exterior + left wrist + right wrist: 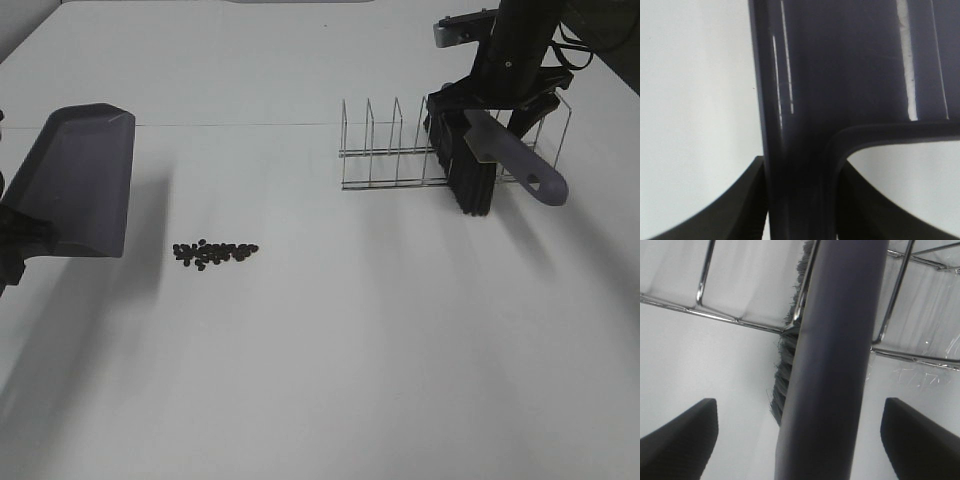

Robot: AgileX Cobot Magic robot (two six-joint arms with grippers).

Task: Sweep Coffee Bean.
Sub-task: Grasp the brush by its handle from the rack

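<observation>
The coffee beans [214, 253] lie in a small dark cluster on the white table, left of centre. My left gripper [12, 248] is shut on the handle of a dark grey dustpan [85, 180], which hangs above the table left of the beans. In the left wrist view my fingers [747, 212] clamp that handle [800, 150]. A brush with black bristles [466, 165] and a grey handle [522, 165] leans in a wire rack [385, 150]. My right gripper [492, 112] is open over the brush. In the right wrist view the handle [835, 365] runs between the wide-apart fingers [682, 440], untouched.
The wire rack stands at the back right with several upright dividers; its wires [730, 317] pass close to the brush. The dustpan throws a shadow on the table [330, 370] under it.
</observation>
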